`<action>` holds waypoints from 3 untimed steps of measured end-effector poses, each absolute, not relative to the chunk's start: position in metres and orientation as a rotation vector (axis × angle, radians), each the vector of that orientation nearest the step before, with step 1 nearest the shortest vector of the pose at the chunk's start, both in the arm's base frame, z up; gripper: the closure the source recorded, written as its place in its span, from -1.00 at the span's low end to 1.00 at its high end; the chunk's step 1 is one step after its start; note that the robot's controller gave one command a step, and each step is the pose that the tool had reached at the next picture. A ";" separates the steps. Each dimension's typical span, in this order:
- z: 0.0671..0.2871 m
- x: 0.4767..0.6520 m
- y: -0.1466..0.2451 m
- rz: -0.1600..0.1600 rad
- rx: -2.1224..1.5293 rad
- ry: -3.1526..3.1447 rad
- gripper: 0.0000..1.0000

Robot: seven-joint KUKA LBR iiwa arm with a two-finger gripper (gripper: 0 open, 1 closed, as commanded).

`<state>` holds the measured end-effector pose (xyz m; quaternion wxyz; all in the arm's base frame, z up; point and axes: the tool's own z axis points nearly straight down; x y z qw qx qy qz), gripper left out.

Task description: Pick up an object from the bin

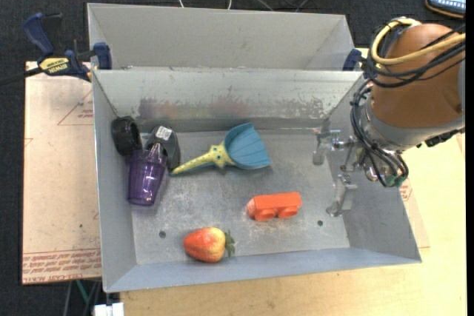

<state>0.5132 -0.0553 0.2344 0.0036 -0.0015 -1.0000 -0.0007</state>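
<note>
1. A grey metal bin [222, 115] is seen from above, with a few small things on its floor.
2. The robot arm [418, 78], under a rounded orange cover with cables, reaches in from the right.
3. The gripper [329, 177] is at the right end of the bin, above bare floor. Its two thin metal fingers are spread wide, with nothing between them.
4. The thing nearest to the gripper is an orange block [274, 206]. It lies just left of the gripper, apart from the fingers, on the floor right of centre. It is a short, bright orange rectangular bar lying flat, with its long side across the bin.
5. A blue scoop [241, 148] with a yellow handle lies near the middle, towards the back wall.
6. A red strawberry [206, 244] with a green leafy end lies near the front wall.
7. At the left, a clear purple cup [146, 177] lies beside a black round thing [124, 135].
</note>
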 end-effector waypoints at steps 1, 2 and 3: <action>0.239 0.515 -0.055 -0.001 0.000 -3.143 -1.00; 0.124 0.536 -0.030 -0.002 0.294 -3.131 -1.00; 0.154 0.546 -0.014 0.001 0.381 -3.127 -1.00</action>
